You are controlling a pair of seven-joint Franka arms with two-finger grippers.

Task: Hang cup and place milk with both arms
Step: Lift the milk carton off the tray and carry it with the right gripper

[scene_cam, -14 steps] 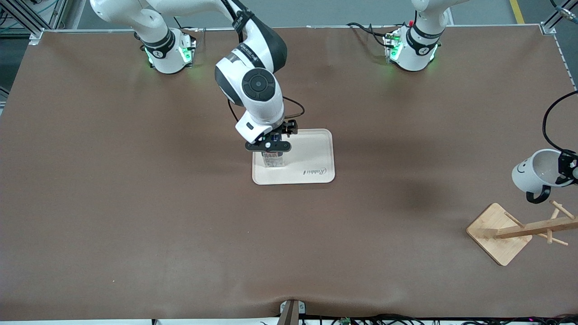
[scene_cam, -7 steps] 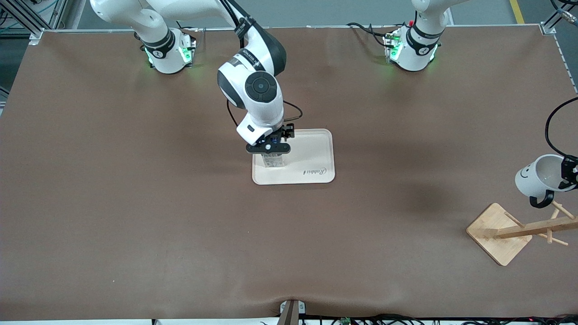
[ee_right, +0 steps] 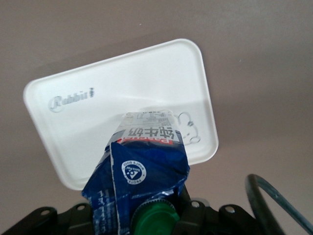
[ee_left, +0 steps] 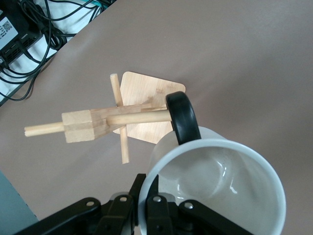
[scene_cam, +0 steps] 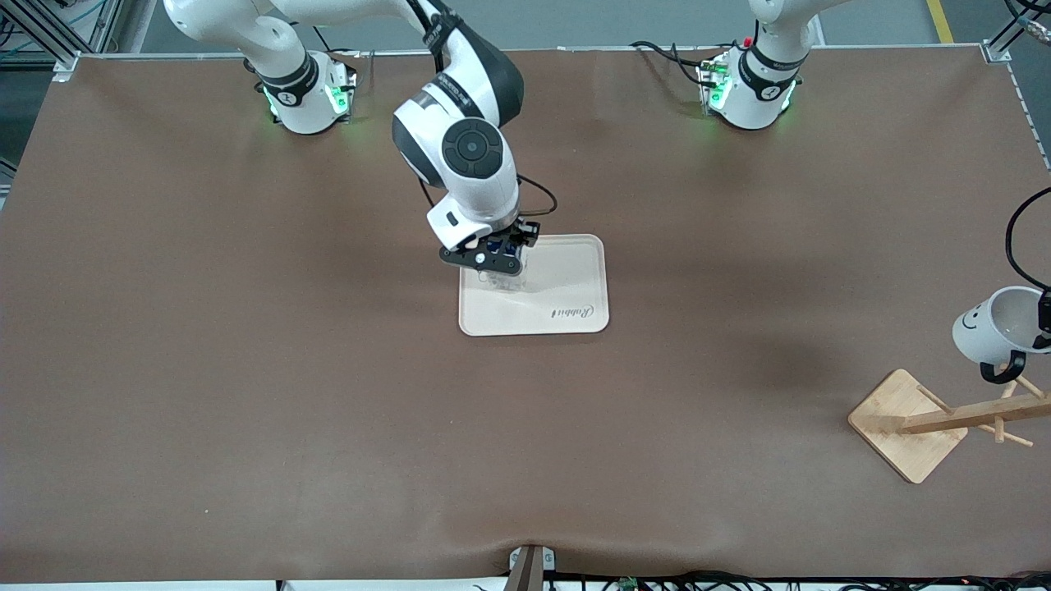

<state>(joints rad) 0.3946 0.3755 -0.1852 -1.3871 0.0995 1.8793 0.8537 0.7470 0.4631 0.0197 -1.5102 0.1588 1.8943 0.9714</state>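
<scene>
Milk (ee_right: 142, 171) sits in the right end effector (scene_cam: 486, 261), fingers still closing on the blue gable top right by the green cap (ee_right: 152, 219). Carton is straight below the end effector, at the end of the white tray (scene_cam: 566, 283) that's toward the right arm's side of the desk (scene_cam: 246, 369). From the right wrist view the pale bottom of the carton points at the tray floor, but I can't tell whether it's actually touching or just above it. The "Rabbit" lettering (scene_cam: 572, 312) is printed on the tray off to the side of the end effector, toward the front camera.

Over at the left arm's end of the desk, the left end effector (ee_left: 146, 205) has the cup (scene_cam: 998, 327) pinched by the rim, one finger inside the mouth and one outside. Cup is tilted with its mouth facing the end effector, smiley face on the side turned away, black handle (ee_left: 182, 116) hanging lowest. Just under that sits the wooden rack (scene_cam: 956, 414), and in the left wrist view the handle lines up right at the tip of one peg (ee_left: 139, 117). Can't tell for sure whether the peg is through the loop. The rack's square base (ee_left: 146, 98) lies flat on the desk below the cup.
</scene>
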